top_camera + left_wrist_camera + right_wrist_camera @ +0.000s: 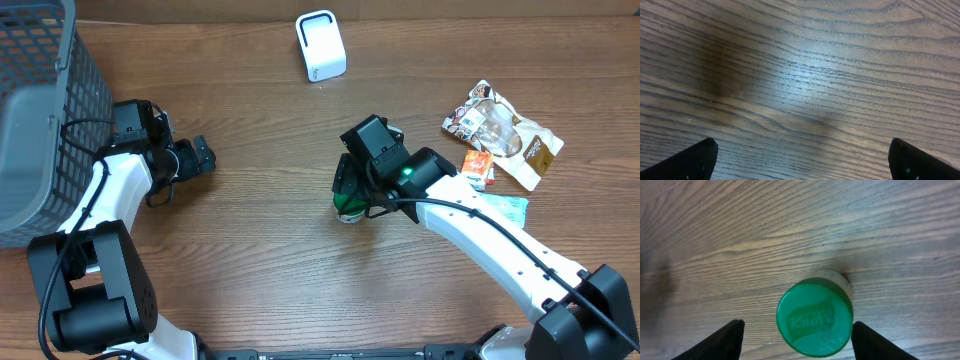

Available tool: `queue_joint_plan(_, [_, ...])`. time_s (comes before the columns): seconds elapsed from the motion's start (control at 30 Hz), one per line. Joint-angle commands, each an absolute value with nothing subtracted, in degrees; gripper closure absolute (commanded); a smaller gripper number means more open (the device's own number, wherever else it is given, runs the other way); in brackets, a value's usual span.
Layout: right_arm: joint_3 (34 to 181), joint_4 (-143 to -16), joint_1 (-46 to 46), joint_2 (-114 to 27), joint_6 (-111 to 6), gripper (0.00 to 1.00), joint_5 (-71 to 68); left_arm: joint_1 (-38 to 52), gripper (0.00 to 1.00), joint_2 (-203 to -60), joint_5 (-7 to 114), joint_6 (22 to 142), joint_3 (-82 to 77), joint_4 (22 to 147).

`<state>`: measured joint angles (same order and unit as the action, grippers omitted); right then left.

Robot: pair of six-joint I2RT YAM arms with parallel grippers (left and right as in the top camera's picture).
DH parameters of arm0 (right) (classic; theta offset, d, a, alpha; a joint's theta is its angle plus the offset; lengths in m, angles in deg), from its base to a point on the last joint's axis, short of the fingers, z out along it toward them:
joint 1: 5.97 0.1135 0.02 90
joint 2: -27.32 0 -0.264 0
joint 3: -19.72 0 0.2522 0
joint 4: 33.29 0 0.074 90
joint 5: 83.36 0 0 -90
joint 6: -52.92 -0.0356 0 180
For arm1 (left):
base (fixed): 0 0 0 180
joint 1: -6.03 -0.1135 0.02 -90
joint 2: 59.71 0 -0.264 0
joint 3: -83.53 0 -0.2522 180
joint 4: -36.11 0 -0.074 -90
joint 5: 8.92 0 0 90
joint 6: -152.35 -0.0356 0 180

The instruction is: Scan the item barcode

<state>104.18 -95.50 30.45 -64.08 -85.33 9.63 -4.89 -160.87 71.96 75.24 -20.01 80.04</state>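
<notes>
Right fingers (725, 342) stood spread either side of the green-lidded jar (815, 317), which stood upright near the middle of the desk (800, 75). Left fingers (685, 162) were spread wide over bare wood near the left edge, beside the basket (40, 100).

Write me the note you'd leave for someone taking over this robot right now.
Left gripper: open, empty, over bare table near the basket.
Right gripper: open, a finger on either side of the green-lidded jar, not yet clamped.
The jar stands upright mid-table. The white box, likely the scanner, sits on the far side.
Done: right arm lined up over the jar.
Left: grip, lift, show the barcode to the white box.
</notes>
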Motion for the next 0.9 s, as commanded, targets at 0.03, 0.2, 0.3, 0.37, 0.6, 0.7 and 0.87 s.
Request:
queue_joint_plan(0.03, [103.5, -95.6, 31.6, -65.2, -92.7, 0.21, 11.0, -5.2, 0.0, -161.2, 72.7, 74.1, -19.2, 79.8])
queue_joint_plan(0.2, [103.5, -95.9, 32.2, -68.7, -93.8, 0.0, 10.5, -5.2, 0.0, -161.2, 72.7, 74.1, -19.2, 79.8])
queue_joint_plan(0.3, [103.5, -96.0, 32.3, -70.6, -94.6, 0.0, 9.7, -5.2, 0.0, -161.2, 72.7, 74.1, -19.2, 79.8])
queue_joint_plan(0.37, [103.5, -96.0, 32.3, -71.7, -94.5, 0.0, 9.8, -5.2, 0.0, -161.2, 72.7, 74.1, -19.2, 79.8])
queue_joint_plan(0.6, [103.5, -97.5, 32.3, -72.0, -92.5, 0.18, 11.9, -5.2, 0.0, -161.2, 72.7, 74.1, -19.2, 79.8])
queue_joint_plan(0.7, [103.5, -98.1, 32.3, -72.0, -90.6, 0.24, 12.0, -5.2, 0.0, -161.2, 72.7, 74.1, -19.2, 79.8])
queue_joint_plan(0.87, [103.6, -98.5, 32.3, -72.0, -84.5, 0.25, 12.2, -5.2, 0.0, -161.2, 72.7, 74.1, -19.2, 79.8])
